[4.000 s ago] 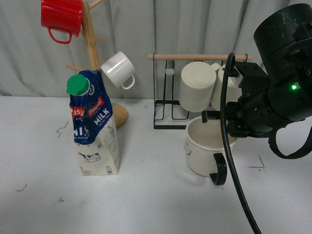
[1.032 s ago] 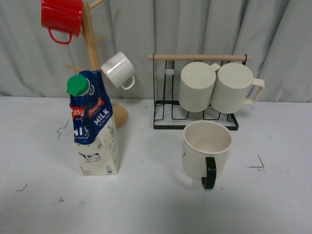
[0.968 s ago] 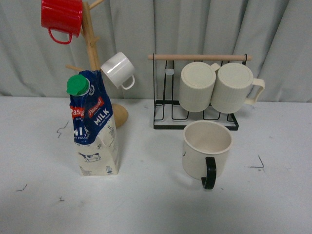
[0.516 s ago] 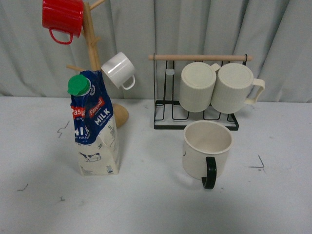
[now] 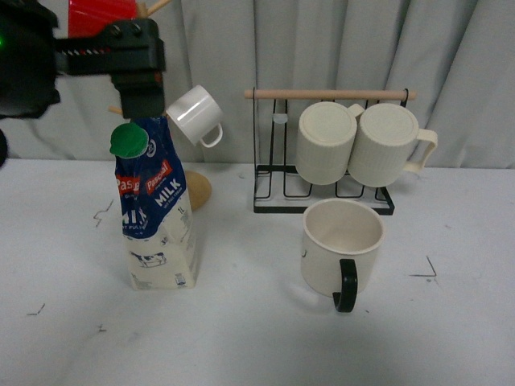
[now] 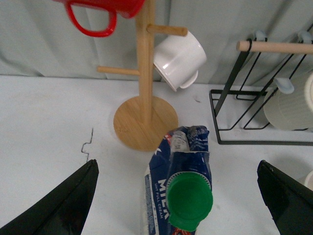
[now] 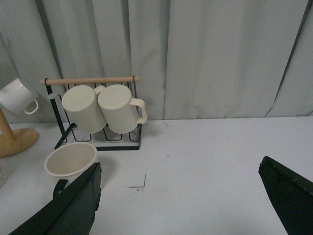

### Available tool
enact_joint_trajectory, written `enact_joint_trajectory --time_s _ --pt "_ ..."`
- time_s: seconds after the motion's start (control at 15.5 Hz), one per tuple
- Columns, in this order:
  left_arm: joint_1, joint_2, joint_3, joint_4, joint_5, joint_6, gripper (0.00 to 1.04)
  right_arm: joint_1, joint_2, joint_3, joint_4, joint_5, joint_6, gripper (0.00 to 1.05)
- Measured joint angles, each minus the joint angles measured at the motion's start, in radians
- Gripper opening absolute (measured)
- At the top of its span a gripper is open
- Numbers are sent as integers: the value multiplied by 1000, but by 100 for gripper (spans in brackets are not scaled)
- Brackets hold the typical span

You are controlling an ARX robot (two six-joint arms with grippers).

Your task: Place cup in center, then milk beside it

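The milk [image 5: 155, 217], a blue-and-white carton with a green cap [image 5: 129, 141], stands upright at the left of the table. My left gripper [image 5: 142, 103] is open and hangs just above and in front of the cap. In the left wrist view [image 6: 177, 169] its jaws stand wide apart on either side of the carton [image 6: 178, 161], without touching it. The cup [image 5: 342, 245], cream-white with a black handle [image 5: 346, 285], stands upright at centre right, in front of the rack. My right gripper [image 7: 181, 166] is open and empty, well away from the cup [image 7: 71, 159], and is out of the front view.
A wooden mug tree [image 6: 145, 121] stands right behind the milk, holding a red mug [image 6: 105, 7] and a small white mug [image 5: 195, 114]. A black wire rack [image 5: 322, 205] behind the cup holds two ribbed cream mugs [image 5: 326, 143] [image 5: 386, 145]. A curtain closes the back.
My right arm has let go of the cup and left the front view. My left arm has come in at the top left, over the milk. The cup has shifted and turned slightly; the milk has not moved.
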Motion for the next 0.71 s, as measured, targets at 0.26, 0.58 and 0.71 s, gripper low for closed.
enact_joint_trajectory --time_s 0.26,0.58,0.71 --pt "-27 122 44 34 -25 -6 98 0 0 0 0 0 0 98" --pt "-31 205 35 94 -51 -18 98 0 0 0 0 0 0 98" --pt "-31 237 6 119 -53 -34 98 0 0 0 0 0 0 98"
